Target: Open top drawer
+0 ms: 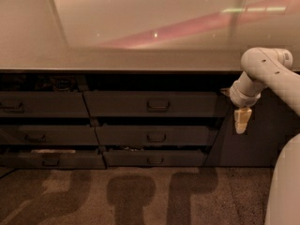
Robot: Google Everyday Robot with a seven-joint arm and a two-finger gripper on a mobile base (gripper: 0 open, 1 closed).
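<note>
The top drawer (187, 104) is the wide dark grey front in the upper row of the right column, just under the counter, with a small loop handle (158, 105) at its centre. It sits nearly flush with the fronts around it. My gripper (241, 122) hangs pointing down from the white arm (262, 69), just right of the drawer's right end and far right of the handle. It holds nothing.
Narrower drawer fronts lie below (154, 136) and lowest (154, 158), and a left column (42, 104) has three more. A plain dark panel (267, 139) stands behind the gripper. The grey counter (140, 60) overhangs. Carpet floor (93, 196) lies in front. My white arm link (286, 186) fills the lower right.
</note>
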